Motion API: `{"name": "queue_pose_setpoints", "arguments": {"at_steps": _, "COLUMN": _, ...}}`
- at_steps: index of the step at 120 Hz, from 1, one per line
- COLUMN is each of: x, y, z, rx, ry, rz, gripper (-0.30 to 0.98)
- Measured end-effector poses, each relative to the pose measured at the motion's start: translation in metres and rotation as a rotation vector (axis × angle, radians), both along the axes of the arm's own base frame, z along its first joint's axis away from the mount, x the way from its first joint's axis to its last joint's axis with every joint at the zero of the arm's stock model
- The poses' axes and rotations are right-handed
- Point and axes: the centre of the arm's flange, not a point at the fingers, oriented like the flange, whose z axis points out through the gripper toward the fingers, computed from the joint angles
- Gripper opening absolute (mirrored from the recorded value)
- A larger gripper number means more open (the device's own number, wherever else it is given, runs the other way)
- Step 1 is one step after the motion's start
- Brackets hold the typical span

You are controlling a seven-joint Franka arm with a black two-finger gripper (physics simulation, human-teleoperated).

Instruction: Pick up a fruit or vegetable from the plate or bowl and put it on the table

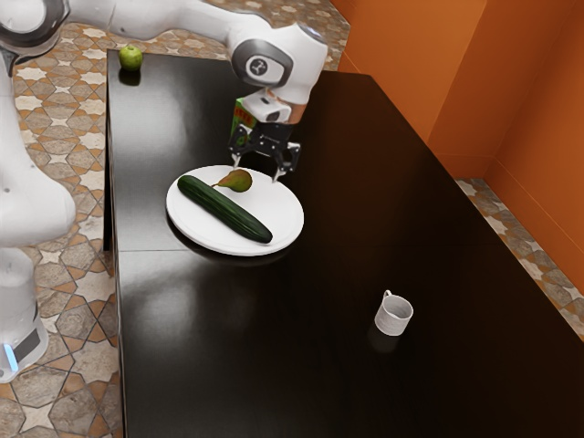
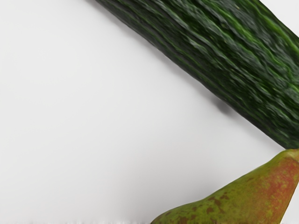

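The dark, glossy worktop [image 1: 365,210] is the largest thing here, with the white arm [image 1: 173,16] reaching over it from the exterior view's upper left. On it sits a round white plate [image 1: 281,214], and the long green cucumber [image 1: 224,209] lies across that. The black gripper [image 1: 257,170] hangs by the plate's edge near the pear — released, its two fingers spread apart with nothing clasped between them. Partly hidden behind it stands a green and red box [image 1: 243,116]. The white mug [image 1: 393,315] is on the worktop, well apart from the plate. The pear [image 1: 239,181], green with a reddish blush, rests on the plate beside the cucumber — its narrow end pointing toward it. A green apple [image 1: 130,58] sits near the worktop's far corner, at the exterior view's upper left.
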Motion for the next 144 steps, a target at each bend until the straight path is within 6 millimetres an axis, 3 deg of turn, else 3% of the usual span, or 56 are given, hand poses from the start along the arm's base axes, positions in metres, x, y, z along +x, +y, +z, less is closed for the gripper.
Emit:
{"name": "queue_pose_setpoints", "arguments": {"at_steps": 57, "x": -0.006, "y": 0.008, "z": -0.021, "rx": 0.011, "ry": -0.016, "rz": -0.028, "gripper": 0.66}}
{"name": "queue_pose_setpoints", "arguments": {"at_steps": 98, "x": -0.009, "y": 0.023, "z": -0.035, "rx": -0.002, "ry": 0.002, "rz": -0.007, "gripper": 0.65}}
{"name": "queue_pose_setpoints", "arguments": {"at_steps": 106, "x": -0.009, "y": 0.026, "z": -0.037, "rx": -0.007, "ry": 0.004, "rz": -0.001, "gripper": 0.60}}
{"name": "queue_pose_setpoints", "arguments": {"at_steps": 124, "x": -0.007, "y": 0.030, "z": -0.038, "rx": -0.038, "ry": -0.004, "rz": 0.025, "gripper": 0.36}}
{"name": "queue_pose_setpoints", "arguments": {"at_steps": 130, "x": -0.003, "y": 0.026, "z": -0.032, "rx": -0.044, "ry": -0.020, "rz": 0.020, "gripper": 0.33}}
{"name": "queue_pose_setpoints", "arguments": {"at_steps": 134, "x": 0.001, "y": 0.018, "z": -0.016, "rx": -0.048, "ry": -0.050, "rz": 0.011, "gripper": 0.31}}
{"name": "queue_pose_setpoints", "arguments": {"at_steps": 144, "x": 0.023, "y": 0.001, "z": 0.049, "rx": -0.063, "ry": -0.164, "rz": -0.008, "gripper": 0.31}}
